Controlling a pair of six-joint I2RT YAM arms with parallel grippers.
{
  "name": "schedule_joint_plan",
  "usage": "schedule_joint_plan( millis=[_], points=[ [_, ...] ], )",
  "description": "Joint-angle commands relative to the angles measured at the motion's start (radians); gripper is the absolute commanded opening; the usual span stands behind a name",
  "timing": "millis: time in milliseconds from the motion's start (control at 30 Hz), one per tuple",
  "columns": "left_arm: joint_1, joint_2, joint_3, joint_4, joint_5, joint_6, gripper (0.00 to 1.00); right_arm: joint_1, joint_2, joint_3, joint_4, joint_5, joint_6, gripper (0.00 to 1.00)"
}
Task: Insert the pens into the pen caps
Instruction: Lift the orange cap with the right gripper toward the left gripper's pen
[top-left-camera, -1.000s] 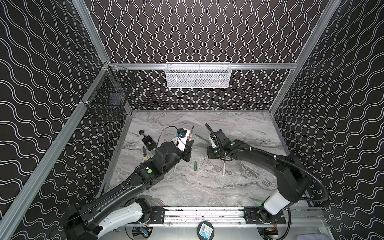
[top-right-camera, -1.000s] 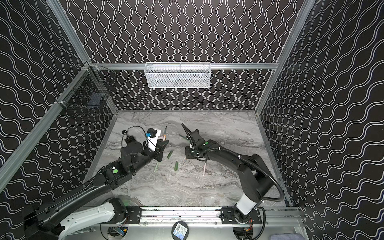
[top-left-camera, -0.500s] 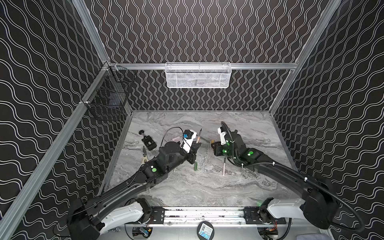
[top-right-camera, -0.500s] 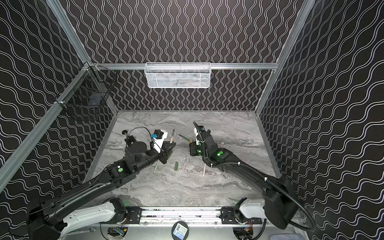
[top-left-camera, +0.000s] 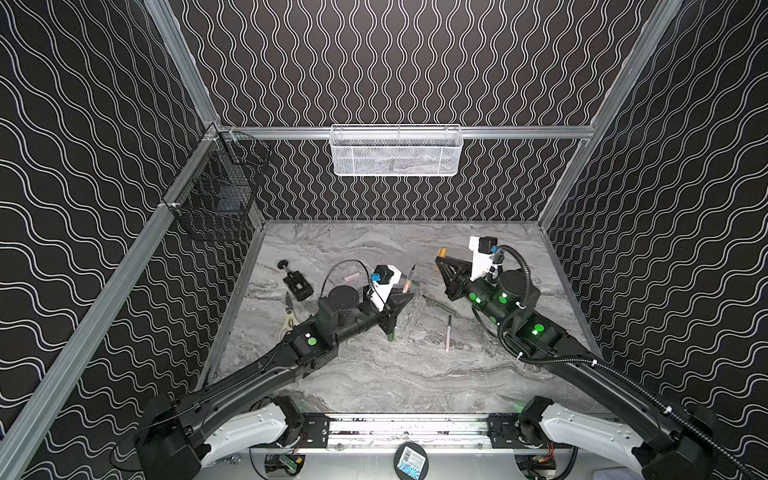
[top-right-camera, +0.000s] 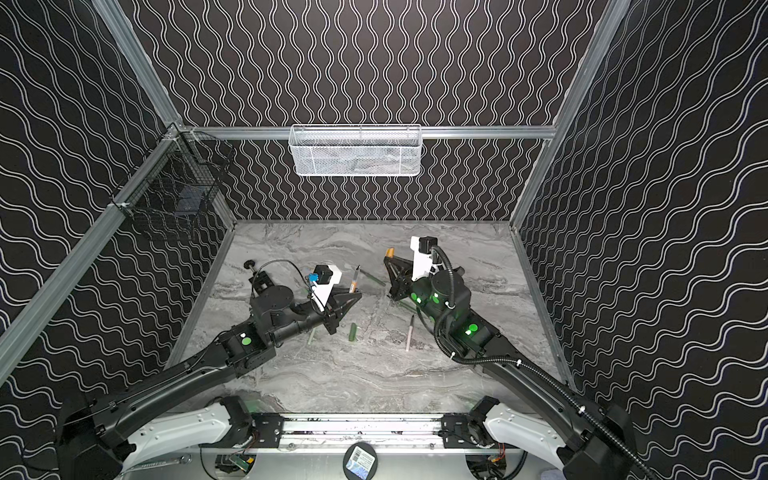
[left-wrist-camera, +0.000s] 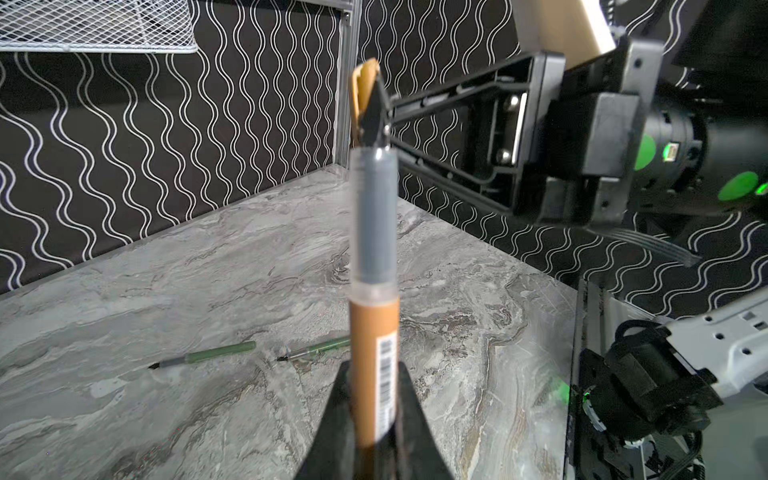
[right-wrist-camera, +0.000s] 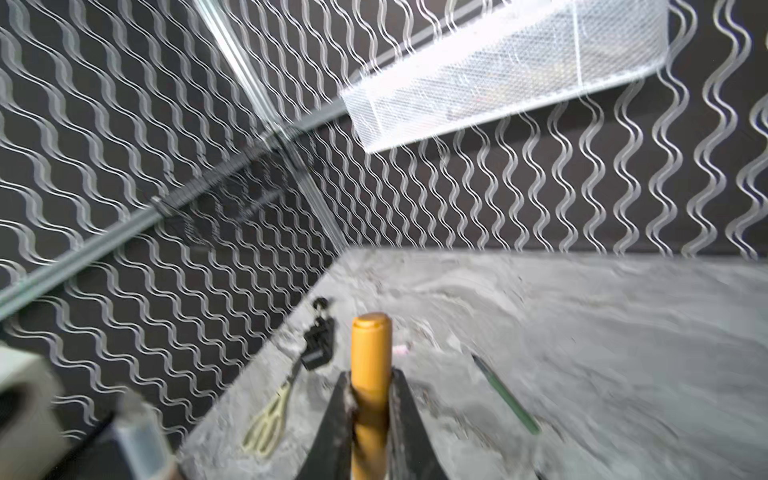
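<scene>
My left gripper (top-left-camera: 405, 294) (left-wrist-camera: 374, 376) is shut on the tan-gold pen (top-left-camera: 409, 281) (left-wrist-camera: 373, 332), which it holds above the table with the grey tip end up. To its right, my right gripper (top-left-camera: 441, 261) (right-wrist-camera: 371, 384) is shut on the gold-brown pen cap (top-left-camera: 441, 252) (right-wrist-camera: 371, 353), also lifted. In the left wrist view the cap (left-wrist-camera: 363, 89) shows right at the pen's tip, though the two are still apart. On the table lie a pale pink-white pen (top-left-camera: 448, 332), green pens (left-wrist-camera: 208, 356) (left-wrist-camera: 316, 353), a dark green cap (top-right-camera: 353, 332) and a pink cap (top-left-camera: 351, 276).
A small black clamp (top-left-camera: 297, 283) and pale-handled scissors (top-left-camera: 289, 321) lie at the table's left side. A white mesh basket (top-left-camera: 395, 151) hangs on the back wall. A black wire basket (top-left-camera: 216, 199) hangs on the left wall.
My left gripper carried the pen to the right. My right gripper swung right and up with the cap, its arm folding back. Pen and cap now stand closer.
</scene>
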Motion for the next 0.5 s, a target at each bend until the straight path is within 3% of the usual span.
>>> schedule_joint_plan(
  millis=[0, 467],
  points=[
    [-0.002, 0.012, -0.001, 0.073, 0.049, 0.002, 0.00, 0.001, -0.011, -0.011, 0.209, -0.069, 0.010, 0.10],
    [-0.001, 0.038, 0.016, 0.058, 0.073, -0.016, 0.00, 0.001, -0.014, -0.021, 0.336, -0.226, 0.105, 0.10]
  ],
)
